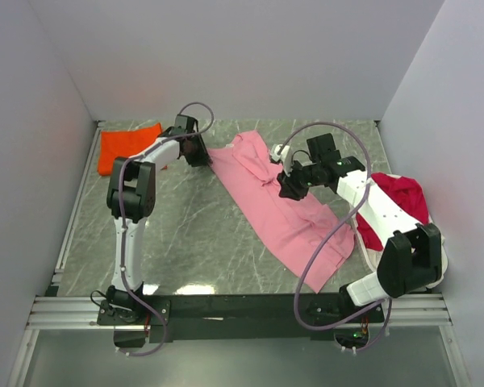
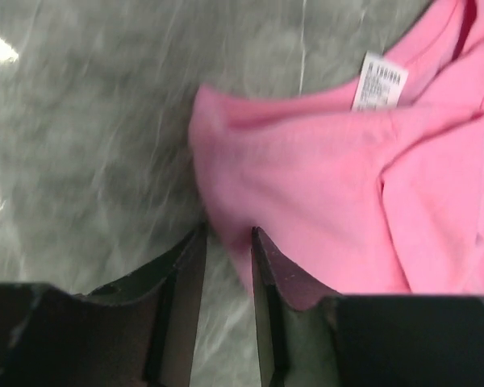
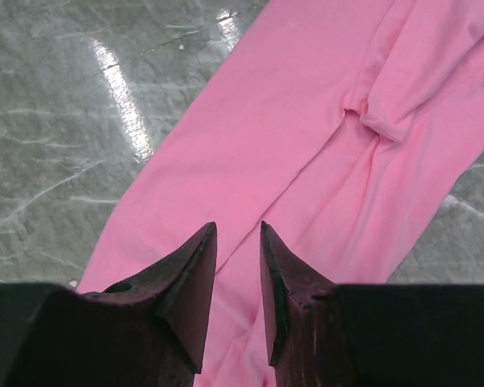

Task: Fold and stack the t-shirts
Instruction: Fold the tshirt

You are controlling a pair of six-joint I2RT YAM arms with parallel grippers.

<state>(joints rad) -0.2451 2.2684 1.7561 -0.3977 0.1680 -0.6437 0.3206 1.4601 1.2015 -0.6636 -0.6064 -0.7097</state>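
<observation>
The light pink t-shirt [image 1: 282,211] lies spread out diagonally across the middle of the table. My left gripper [image 1: 200,153] is at its far left edge. In the left wrist view [image 2: 228,232] the jaws stand a little apart, with the shirt's edge [image 2: 323,177] reaching between the tips. My right gripper [image 1: 290,187] is well above the shirt's middle, jaws slightly apart over the cloth [image 3: 306,121] and holding nothing [image 3: 238,226]. The orange-red tee [image 1: 127,147] lies folded at the far left. The crimson tee [image 1: 403,197] lies bunched at the right, partly behind my right arm.
The grey marbled table [image 1: 185,230] is closed in by white walls at the back and both sides. A white label [image 2: 379,82] shows at the pink shirt's collar. A pale cloth edge [image 1: 363,235] shows under the crimson tee.
</observation>
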